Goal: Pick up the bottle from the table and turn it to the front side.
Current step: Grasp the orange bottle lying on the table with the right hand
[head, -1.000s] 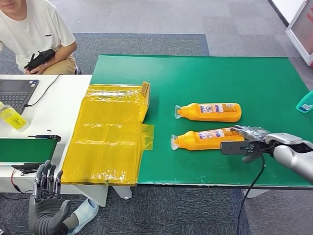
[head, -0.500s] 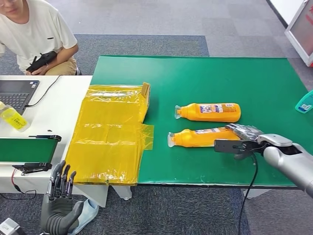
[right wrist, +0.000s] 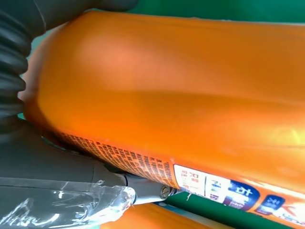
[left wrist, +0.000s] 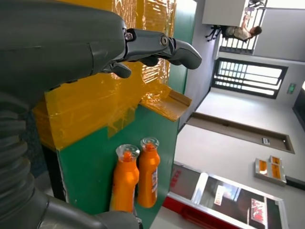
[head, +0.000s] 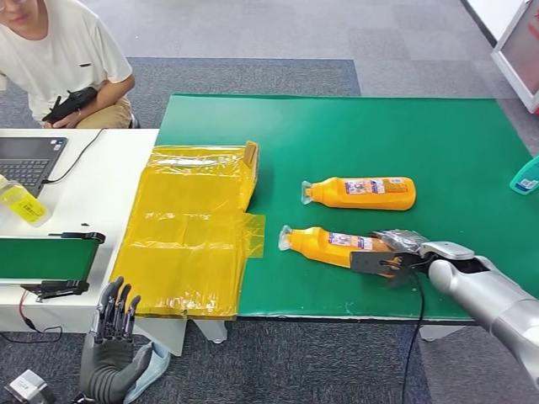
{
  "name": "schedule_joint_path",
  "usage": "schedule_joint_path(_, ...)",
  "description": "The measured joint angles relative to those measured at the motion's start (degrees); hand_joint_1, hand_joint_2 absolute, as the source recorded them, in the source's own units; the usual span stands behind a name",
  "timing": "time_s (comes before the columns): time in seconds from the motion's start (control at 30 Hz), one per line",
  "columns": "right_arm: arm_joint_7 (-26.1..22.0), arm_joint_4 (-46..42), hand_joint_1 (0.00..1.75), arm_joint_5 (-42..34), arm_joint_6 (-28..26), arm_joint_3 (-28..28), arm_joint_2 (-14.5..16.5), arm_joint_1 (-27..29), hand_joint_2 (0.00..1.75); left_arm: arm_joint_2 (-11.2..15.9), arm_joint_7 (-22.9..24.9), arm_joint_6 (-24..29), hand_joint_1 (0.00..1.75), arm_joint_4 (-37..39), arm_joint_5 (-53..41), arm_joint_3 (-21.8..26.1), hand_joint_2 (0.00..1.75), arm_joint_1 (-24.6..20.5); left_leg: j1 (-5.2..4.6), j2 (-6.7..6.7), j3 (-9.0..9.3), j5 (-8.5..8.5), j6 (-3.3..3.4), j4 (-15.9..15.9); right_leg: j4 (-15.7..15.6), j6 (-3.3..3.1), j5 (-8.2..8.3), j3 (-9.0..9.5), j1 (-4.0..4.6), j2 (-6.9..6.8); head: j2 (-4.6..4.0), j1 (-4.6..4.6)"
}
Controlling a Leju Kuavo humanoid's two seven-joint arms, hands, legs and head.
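My right hand [head: 389,259] is wrapped around the base end of the nearer orange bottle [head: 330,244], over by the front edge of the green table [head: 381,135], toward its right side. The bottle lies on its side with the clear cap pointing left, and the label strip faces up in the head view. From my right wrist camera the bottle [right wrist: 179,95] is pressed right against my palm, fine print and a bit of blue label showing; whether it's lifted off the mat or resting on it, I honestly can't tell.

The second orange bottle [head: 359,193] lies just behind it, parallel, cap also to the left, not touching.

My left hand [head: 113,353] hangs below the table's front-left corner, fingers up and apart, holding nothing.

A yellow plastic sheet [head: 188,227] covers the table's left end. On the white desk [head: 95,185] beside it there's a laptop [head: 29,158], and a person [head: 61,59] sits behind it.
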Motion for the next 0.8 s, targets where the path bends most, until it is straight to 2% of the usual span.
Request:
schedule_joint_path(0.13,-0.15,0.78,0.01,0.17,-0.06,-0.45,0.67,0.0,1.75,0.0,0.0,0.0,0.0,0.33,0.0,0.0,1.75,-0.04,0.0,0.0,0.0,-0.01,0.0,0.0,0.0,0.0,0.0,0.0,0.0,0.0,0.0,-0.01)
schedule_joint_path(0.23,-0.49,1.28,1.25,0.58,-0.06,-0.86,1.18,0.04,1.75,0.0,0.01,0.0,0.0,0.54,0.0,0.0,1.75,-0.06,0.0,0.0,0.01,0.0,-0.01,0.0,0.0,0.0,0.0,0.0,0.0,0.01,0.0,-0.01)
schedule_joint_path(0.27,-0.63,1.45,1.58,0.79,-0.06,-0.98,1.4,0.06,1.75,0.0,0.04,0.01,0.0,0.6,0.0,0.0,1.75,-0.07,0.0,0.0,0.02,0.0,-0.01,0.0,0.0,-0.01,0.01,0.0,0.0,0.01,0.0,-0.01)
schedule_joint_path(0.37,-0.98,1.92,1.0,1.26,0.07,-1.25,1.95,0.06,1.75,0.0,0.17,0.06,0.0,0.72,0.01,0.0,1.75,-0.08,0.01,0.0,0.05,0.01,-0.02,0.0,0.0,-0.02,0.02,0.02,0.01,0.01,0.0,-0.02)
schedule_joint_path(0.4,-1.06,2.04,0.89,1.33,0.2,-1.36,2.05,0.06,1.75,0.0,0.22,0.09,0.0,0.77,0.01,0.0,1.75,-0.07,0.01,0.0,0.05,0.01,-0.02,0.0,0.0,-0.02,0.02,0.03,0.01,0.01,0.0,-0.02)
schedule_joint_path(0.7,-1.26,2.5,0.89,1.72,0.57,-2.48,2.38,-0.03,1.75,0.0,0.38,0.15,0.0,1.13,0.17,0.02,1.75,-0.04,0.0,0.0,0.05,0.02,-0.01,0.0,0.0,-0.01,0.02,0.05,0.0,0.0,0.0,-0.01)
schedule_joint_path(0.73,-1.26,2.51,0.84,1.72,0.57,-2.49,2.39,-0.05,1.75,0.0,0.38,0.15,0.0,1.14,0.17,0.02,1.75,-0.04,0.0,0.0,0.05,0.02,-0.01,0.0,0.0,-0.01,0.01,0.05,0.0,0.0,0.0,-0.01)
schedule_joint_path(0.77,-1.26,2.51,0.97,1.72,0.58,-2.5,2.41,-0.06,1.75,0.0,0.38,0.15,0.0,1.15,0.17,0.02,1.75,-0.04,0.0,0.0,0.05,0.01,-0.01,0.0,0.0,0.0,0.01,0.05,0.0,0.0,0.0,-0.01)
schedule_joint_path(0.8,-1.26,2.52,1.19,1.72,0.58,-2.51,2.43,-0.07,1.75,0.0,0.38,0.15,0.0,1.15,0.17,0.02,1.75,-0.04,0.0,0.0,0.05,0.01,-0.01,0.0,0.0,0.0,0.01,0.05,0.0,0.0,0.0,-0.01)
